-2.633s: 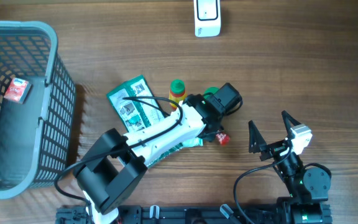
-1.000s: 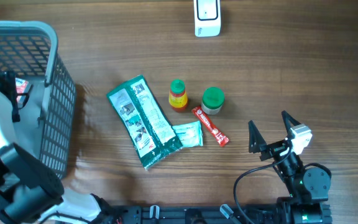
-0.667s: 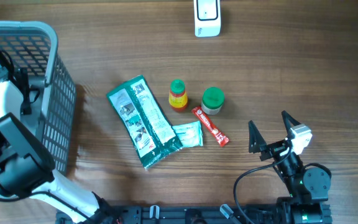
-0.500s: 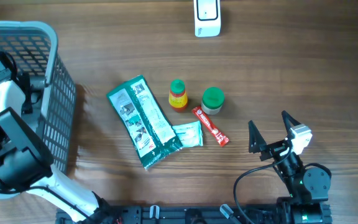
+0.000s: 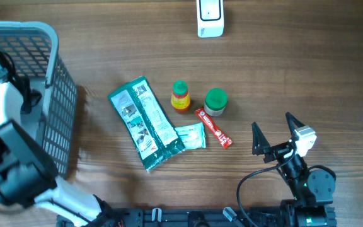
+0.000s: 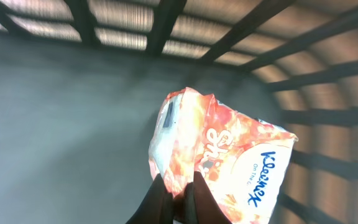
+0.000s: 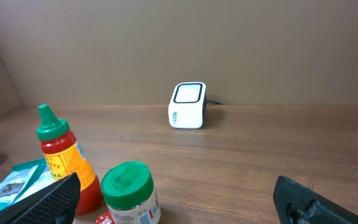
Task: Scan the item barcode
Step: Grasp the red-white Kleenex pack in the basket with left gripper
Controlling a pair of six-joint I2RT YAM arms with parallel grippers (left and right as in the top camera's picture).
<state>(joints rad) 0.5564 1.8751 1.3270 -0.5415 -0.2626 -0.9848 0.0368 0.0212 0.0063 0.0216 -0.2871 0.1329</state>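
The left pincer (image 6: 179, 198) is down inside the grey mesh basket (image 5: 57, 94), which sits at the 9 o'clock side of the wooden surface (image 5: 295, 69). Its jaws are pressed together on the near edge of a Kleenex tissue pack (image 6: 222, 155). The orange-and-white pack is held up off the basket's grey floor, with its blue brand name toward 4 o'clock in the left wrist view. In the overhead view the left arm (image 5: 5, 126) covers the pack, so it cannot be seen there. The white barcode scanner (image 5: 210, 17) stands at the 12 o'clock edge of the surface, well apart from the basket. Near the middle lies a long green packet (image 5: 145, 123), angled from 11 toward 5 o'clock. A small teal sachet (image 5: 191, 135) touches its lower end on the 3 o'clock side. At about 2 o'clock of that packet stands a red sauce bottle (image 5: 180, 96) with a green cap. A green-lidded jar (image 5: 215, 101) stands just beside the bottle at its 3 o'clock. A red stick sachet (image 5: 213, 127) lies at 6 o'clock of the jar, slanting toward 4 o'clock. The right pincer (image 5: 270, 120) sits at 4 o'clock of the surface, spread wide and holding nothing. Its dark fingertips (image 7: 48, 202) frame the bottle, the jar and the distant scanner in the right wrist view.
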